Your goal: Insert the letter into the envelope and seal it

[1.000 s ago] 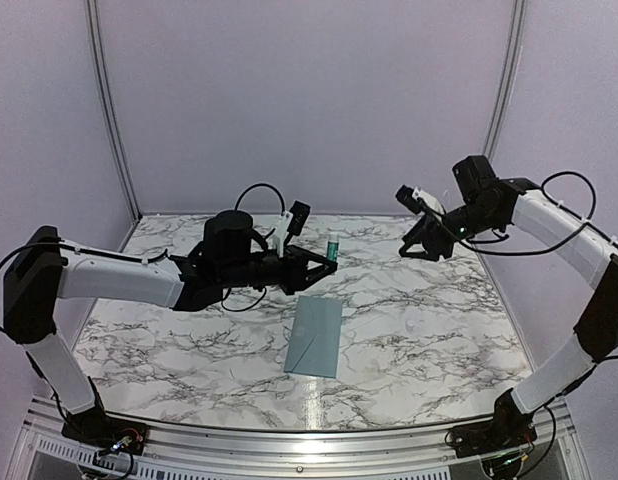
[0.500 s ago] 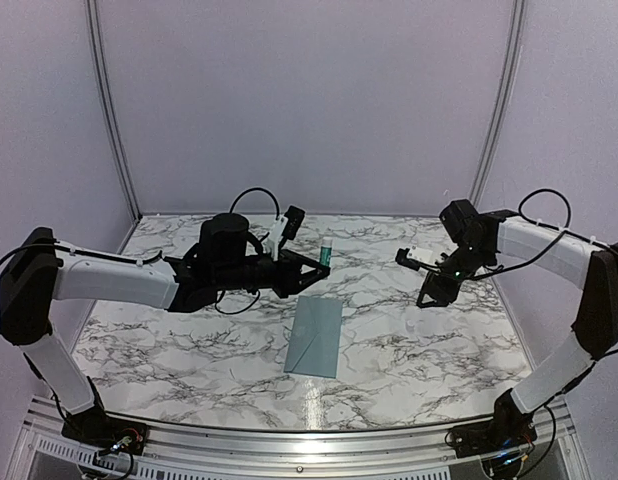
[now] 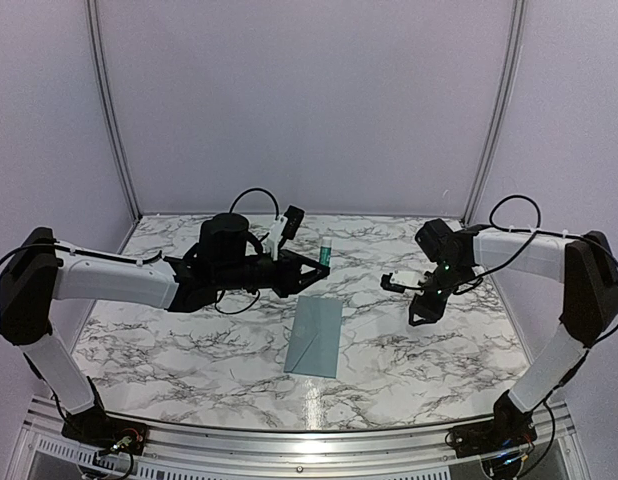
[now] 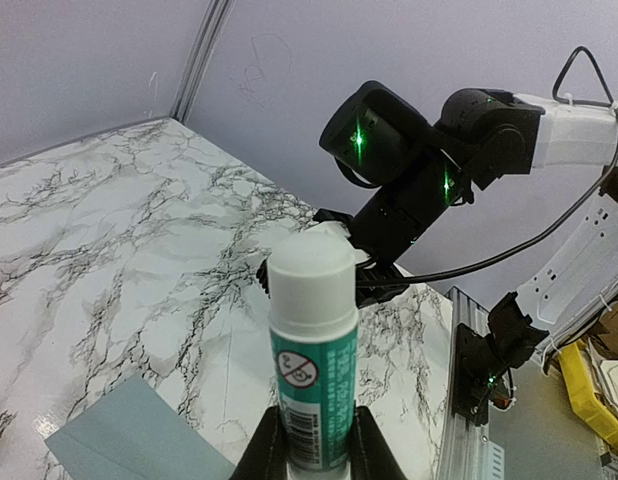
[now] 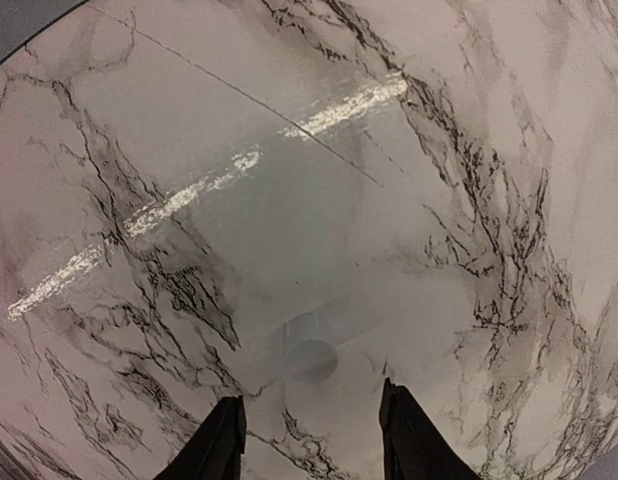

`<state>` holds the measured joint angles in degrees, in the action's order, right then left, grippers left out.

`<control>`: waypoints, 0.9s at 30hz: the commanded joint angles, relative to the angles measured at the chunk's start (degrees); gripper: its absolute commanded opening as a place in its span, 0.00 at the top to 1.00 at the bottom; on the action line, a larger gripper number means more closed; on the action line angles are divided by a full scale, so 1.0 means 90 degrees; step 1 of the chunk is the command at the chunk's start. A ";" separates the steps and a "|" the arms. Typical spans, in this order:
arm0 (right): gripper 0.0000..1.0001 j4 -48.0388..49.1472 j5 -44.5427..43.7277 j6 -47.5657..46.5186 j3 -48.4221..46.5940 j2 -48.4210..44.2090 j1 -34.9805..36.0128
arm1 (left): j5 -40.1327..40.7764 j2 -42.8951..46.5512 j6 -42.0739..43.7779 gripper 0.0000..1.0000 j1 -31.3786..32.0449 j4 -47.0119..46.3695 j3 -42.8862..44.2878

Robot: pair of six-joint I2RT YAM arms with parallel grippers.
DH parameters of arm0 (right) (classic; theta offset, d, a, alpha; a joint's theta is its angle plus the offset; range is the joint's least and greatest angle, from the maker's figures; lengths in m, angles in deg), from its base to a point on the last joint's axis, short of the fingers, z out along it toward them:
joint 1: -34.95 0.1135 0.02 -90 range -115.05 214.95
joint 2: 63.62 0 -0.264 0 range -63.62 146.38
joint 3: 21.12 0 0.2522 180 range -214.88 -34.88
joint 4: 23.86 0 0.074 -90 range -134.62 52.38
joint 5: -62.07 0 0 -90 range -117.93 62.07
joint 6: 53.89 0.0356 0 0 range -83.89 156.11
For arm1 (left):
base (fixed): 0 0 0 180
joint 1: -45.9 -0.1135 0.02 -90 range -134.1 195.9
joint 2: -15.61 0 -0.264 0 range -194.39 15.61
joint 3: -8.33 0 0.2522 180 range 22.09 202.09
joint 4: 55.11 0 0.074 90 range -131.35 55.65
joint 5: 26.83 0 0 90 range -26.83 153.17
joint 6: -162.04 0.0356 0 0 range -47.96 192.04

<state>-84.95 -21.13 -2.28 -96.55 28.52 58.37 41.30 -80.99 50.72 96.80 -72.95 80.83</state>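
Marble desk [image 3: 189,350] carrying the grey-blue envelope [image 3: 316,335], flat near mid-front edge. Left gripper [image 4: 311,445] pinches a white-green glue stick [image 4: 312,360] upright above the desk's rear centre. Right gripper [image 5: 307,440], fingers spread, hovers over a small clear cap [image 5: 310,358] toward the right edge.

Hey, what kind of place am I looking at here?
Probably a robotics lab test cell: two arms bolted to a marble-patterned table, plain lilac walls enclosing it, and only an envelope and a glue stick as props.
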 commanded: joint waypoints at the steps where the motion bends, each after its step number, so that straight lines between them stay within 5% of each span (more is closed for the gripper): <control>1: 0.58 0.0162 -0.0145 0.0142 -0.0028 0.0170 0.0039 | -0.0002 -0.0004 -0.0046 0.95 -0.0040 0.0019 0.0054; 27: 0.75 0.0230 -0.0040 0.0294 -0.0111 0.0753 0.0044 | -0.0078 -0.0108 -0.0118 0.95 -0.0049 0.0029 0.0085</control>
<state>-83.59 -21.52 -0.86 -96.55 34.33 58.37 41.15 -81.56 49.93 96.78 -72.75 80.83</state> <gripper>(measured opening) 0.273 0.180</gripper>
